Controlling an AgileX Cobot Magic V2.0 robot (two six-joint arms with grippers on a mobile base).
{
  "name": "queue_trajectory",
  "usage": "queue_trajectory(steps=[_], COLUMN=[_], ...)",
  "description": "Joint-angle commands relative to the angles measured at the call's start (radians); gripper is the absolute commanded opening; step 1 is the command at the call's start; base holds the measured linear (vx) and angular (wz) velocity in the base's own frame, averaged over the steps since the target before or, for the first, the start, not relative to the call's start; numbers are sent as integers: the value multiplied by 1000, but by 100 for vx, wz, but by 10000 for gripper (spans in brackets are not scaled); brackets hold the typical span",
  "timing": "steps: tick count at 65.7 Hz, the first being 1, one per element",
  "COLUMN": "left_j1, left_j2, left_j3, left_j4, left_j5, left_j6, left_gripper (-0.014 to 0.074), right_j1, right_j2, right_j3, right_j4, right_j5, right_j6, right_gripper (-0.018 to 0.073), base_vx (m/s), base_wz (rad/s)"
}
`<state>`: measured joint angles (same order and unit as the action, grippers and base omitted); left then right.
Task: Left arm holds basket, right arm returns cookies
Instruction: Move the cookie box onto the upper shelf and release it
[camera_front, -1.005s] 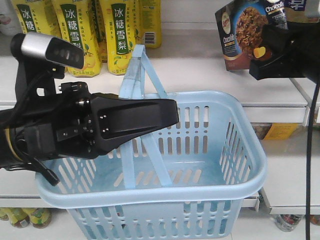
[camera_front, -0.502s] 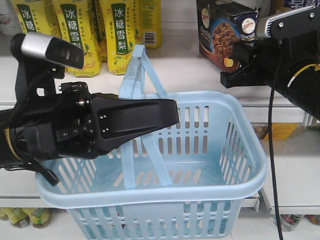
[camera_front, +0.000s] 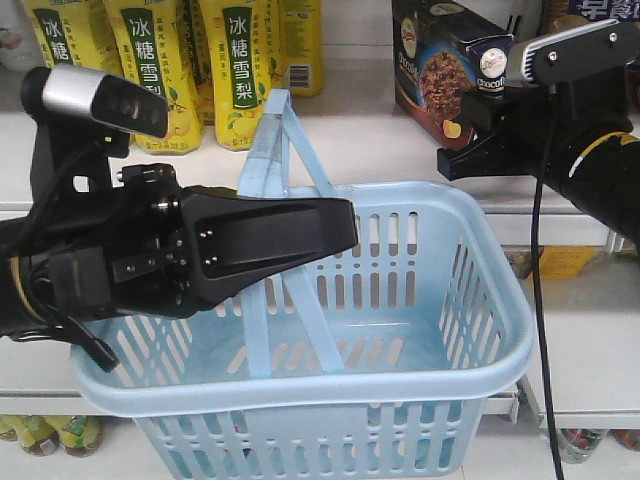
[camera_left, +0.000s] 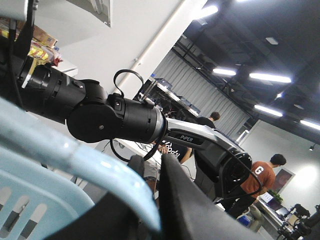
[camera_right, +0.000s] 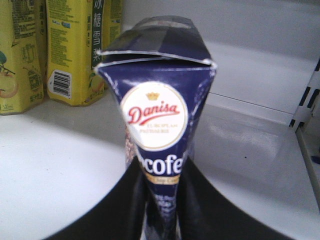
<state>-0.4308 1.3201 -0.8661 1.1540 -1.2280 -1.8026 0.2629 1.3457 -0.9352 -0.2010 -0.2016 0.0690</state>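
Over the last second the cookies (camera_front: 450, 70) have swung from a tilted pose high at the right to upright over the white shelf (camera_front: 380, 130), with little further shift in the last half second, so the return looks nearly done and only lowering and release seem left. The right hand (camera_right: 160, 200) pinches the lower part of the navy box between its dark fingers (camera_right: 200, 200); whether the base already rests on the shelf is hidden. The left hand (camera_front: 300, 235) has not moved, pressed together on the handles (camera_front: 290, 140) of the empty basket (camera_front: 440, 390), which hangs below the shelf edge. Yellow drink cartons (camera_front: 240, 70) stand on the shelf well left of the box. The left wrist view shows a hall with ceiling lights and people (camera_left: 257, 177) far off.
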Motion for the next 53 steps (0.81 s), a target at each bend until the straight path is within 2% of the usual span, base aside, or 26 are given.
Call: queue_trajectory(steps=[1, 13, 20, 53], left_j1=[4, 4, 4, 4], left_j2=[-30, -30, -30, -30], left_j3=[-32, -32, -32, -32], left_j4=[-98, -98, -98, -98], left_j5=[-33, -33, -33, -33], left_j6=[29, 29, 29, 29], left_gripper=[3, 3, 3, 3], right_j1=[-4, -4, -4, -4], right_j2=[-28, -28, -28, -140], right_j3=[-29, -29, -29, -29], right_j4=[0, 1, 37, 53], right_j5=[-77, -76, -75, 35], right_j6=[-5, -4, -4, -8], right_gripper=[223, 496, 584, 580], base_vx=[0, 0, 0, 0], base_wz=[0, 0, 0, 0])
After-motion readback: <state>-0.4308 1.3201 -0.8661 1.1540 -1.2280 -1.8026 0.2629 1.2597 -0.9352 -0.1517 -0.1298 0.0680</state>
